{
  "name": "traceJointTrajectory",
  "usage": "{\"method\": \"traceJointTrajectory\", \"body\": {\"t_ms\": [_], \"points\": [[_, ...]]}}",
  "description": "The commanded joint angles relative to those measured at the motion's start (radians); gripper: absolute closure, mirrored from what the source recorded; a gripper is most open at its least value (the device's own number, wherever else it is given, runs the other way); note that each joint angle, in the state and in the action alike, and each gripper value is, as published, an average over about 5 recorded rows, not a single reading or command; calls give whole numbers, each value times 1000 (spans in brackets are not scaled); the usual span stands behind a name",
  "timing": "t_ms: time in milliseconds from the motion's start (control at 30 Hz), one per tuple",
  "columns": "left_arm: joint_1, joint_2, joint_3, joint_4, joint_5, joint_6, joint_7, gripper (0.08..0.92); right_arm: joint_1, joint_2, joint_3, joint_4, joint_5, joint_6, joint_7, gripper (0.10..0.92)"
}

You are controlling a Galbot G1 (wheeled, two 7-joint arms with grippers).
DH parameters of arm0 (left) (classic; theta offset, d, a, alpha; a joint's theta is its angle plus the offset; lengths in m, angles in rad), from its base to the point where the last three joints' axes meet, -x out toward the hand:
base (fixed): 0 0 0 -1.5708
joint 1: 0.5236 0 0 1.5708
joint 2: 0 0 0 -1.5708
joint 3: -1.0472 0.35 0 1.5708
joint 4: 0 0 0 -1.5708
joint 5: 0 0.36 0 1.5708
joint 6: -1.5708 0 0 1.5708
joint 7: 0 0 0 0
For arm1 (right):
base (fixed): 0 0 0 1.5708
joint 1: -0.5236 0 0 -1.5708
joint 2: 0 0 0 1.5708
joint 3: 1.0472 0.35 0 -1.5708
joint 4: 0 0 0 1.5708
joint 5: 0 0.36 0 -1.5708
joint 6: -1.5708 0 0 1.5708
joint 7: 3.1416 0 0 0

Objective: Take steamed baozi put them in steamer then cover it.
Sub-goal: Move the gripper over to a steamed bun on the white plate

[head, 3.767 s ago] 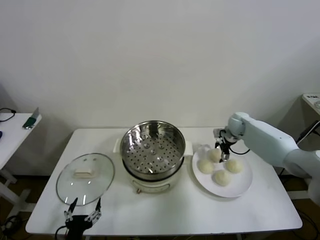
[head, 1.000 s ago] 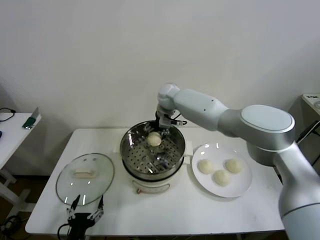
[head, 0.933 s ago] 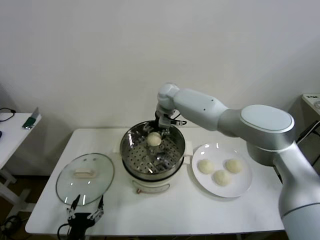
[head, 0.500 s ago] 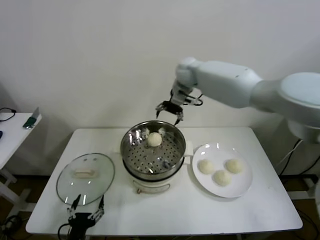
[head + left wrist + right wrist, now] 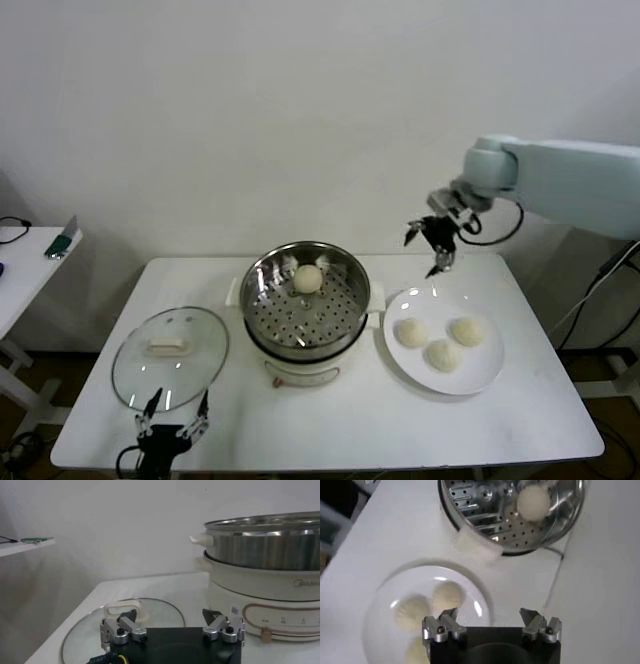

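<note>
While one small round off-white dough bun [image 5: 308, 278] already lies on the perforated tray toward the rear wall of the round shiny stainless-steel steamer [image 5: 262, 300], three more steamed baozi [image 5: 441, 354] rest together on the flat white plate [image 5: 478, 381] just to the right of the steamer; the right gripper [image 5: 434, 243] hangs in the air above the far edge of that plate, to the right of the steamer and well above the table, its fingers spread wide and holding nothing; the left gripper [image 5: 168, 425] waits low at the near table edge, to the left of the steamer, also spread wide and empty, just in front of the round clear glass cover [image 5: 170, 357] with its cream-white bar handle, which lies flat on the white table [image 5: 350, 425] beside the steamer. Judged from this layout, the step in hand is fetching the second bun; the next move calls for lowering the right gripper over one bun on the plate, straddling it with the fingers, and closing gently so the soft dough is not crushed; covering comes later.
</note>
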Motion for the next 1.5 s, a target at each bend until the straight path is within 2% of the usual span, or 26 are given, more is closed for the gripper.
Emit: {"method": "traceJointTrajectory", "body": {"t_ms": [33,500,933,1200,1500], "points": [[1,0,0,2,0,0,1,177,-162,-118,32,117,2,-263,71,203],[8,-4,2,13,14,-5,0,177,-473,8,279,-78,-96,-301,135,203],[9,-5,4,18,16,-6,-1,177,-528,84,335,-206,-151,-287,140,214],[7,-3,2,21,16,-7,-2,177,-534,100,341,-230,-162,-286,129,254],[7,-4,-2,14,15,-5,-3,177,-470,78,329,-196,-125,-267,84,353]]}}
